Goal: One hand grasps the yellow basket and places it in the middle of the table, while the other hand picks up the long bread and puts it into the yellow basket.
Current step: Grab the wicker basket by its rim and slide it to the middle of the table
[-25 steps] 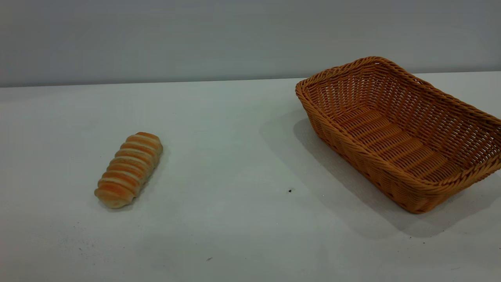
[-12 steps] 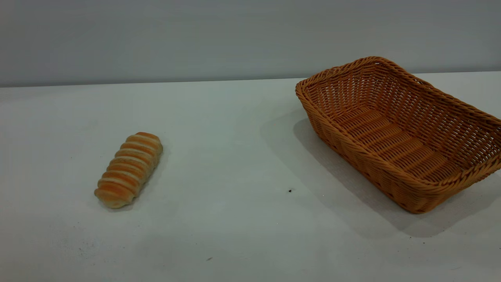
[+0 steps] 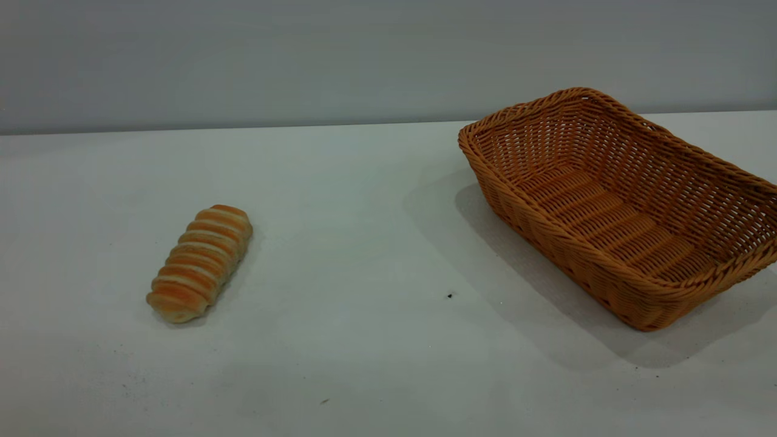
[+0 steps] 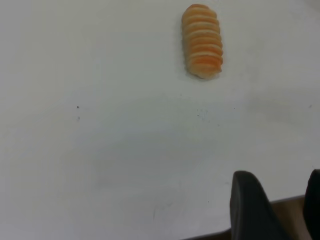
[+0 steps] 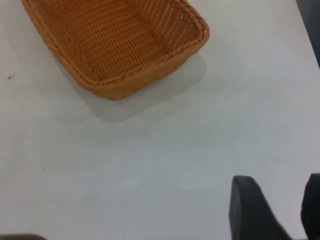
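Exterior view: long bread [image 3: 199, 263] well apart from yellow basket [image 3: 619, 206].

Plain grey wall [image 3: 243, 60] — even light

Setting: bare test bench of a lab or robotics workroom, not a lived-in room. Evidence: wide, plain white desk [image 3: 364, 200] with a few tiny dark specks, backed by a blank grey wall [image 3: 364, 54]; only two props laid well apart on it, a large orange-tan woven wicker basket [image 3: 661, 291] and a small ridged loaf striped orange-brown and cream [image 3: 199, 262]; dark robot jaws showing at the edge of each wrist view, above the desk's near edge.
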Available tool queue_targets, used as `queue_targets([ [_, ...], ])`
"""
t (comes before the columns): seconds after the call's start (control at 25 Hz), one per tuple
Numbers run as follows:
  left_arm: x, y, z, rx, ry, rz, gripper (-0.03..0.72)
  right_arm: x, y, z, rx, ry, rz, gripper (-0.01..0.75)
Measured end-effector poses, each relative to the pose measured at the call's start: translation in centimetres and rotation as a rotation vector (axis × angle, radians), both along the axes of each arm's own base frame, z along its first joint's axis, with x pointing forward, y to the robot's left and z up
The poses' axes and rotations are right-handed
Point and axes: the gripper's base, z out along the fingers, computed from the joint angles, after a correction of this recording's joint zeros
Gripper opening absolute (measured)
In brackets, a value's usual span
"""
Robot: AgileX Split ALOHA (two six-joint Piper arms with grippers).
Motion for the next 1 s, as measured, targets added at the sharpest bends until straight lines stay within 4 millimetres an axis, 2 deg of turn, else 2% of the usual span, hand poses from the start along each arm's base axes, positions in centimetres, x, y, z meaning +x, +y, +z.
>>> queue_targets([
  [0.76, 0.0, 0.0, 0.0, 0.000, -0.003, 0.000, 0.339, 0.0, 0.0, 0.0, 0.001, 0.000, 0.000, 0.239],
  [1.0, 0.8, -0.2, 1.6, -0.029, -0.122, -0.003, 0.339, 0.1, 0.0, 0.0, 0.003, 0.001, -0.001, 0.239],
])
